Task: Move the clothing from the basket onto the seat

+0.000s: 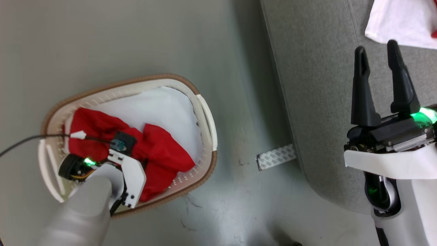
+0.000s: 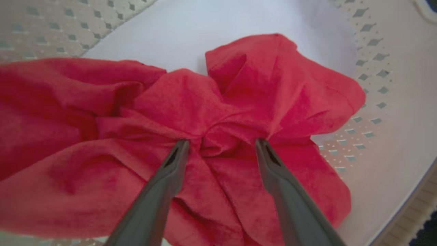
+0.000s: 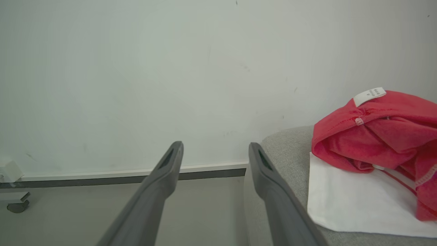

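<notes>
Floor (image 1: 102,41) basket (image 1: 208,116) holds clothing (image 1: 164,150); wrist view: left gripper (image 2: 222,145) seemingly touching.

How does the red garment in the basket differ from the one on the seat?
The basket garment looks plain red; the seat garment shows a white label and striped trim. The left gripper has open fingers on the basket garment; nothing touches the seat garment. Both are crumpled bright red.

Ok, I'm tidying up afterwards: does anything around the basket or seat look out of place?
A short strip of patterned tape lies on the floor against the seat edge, serving no visible purpose; the floor near it looks cracked and scuffed.
</notes>
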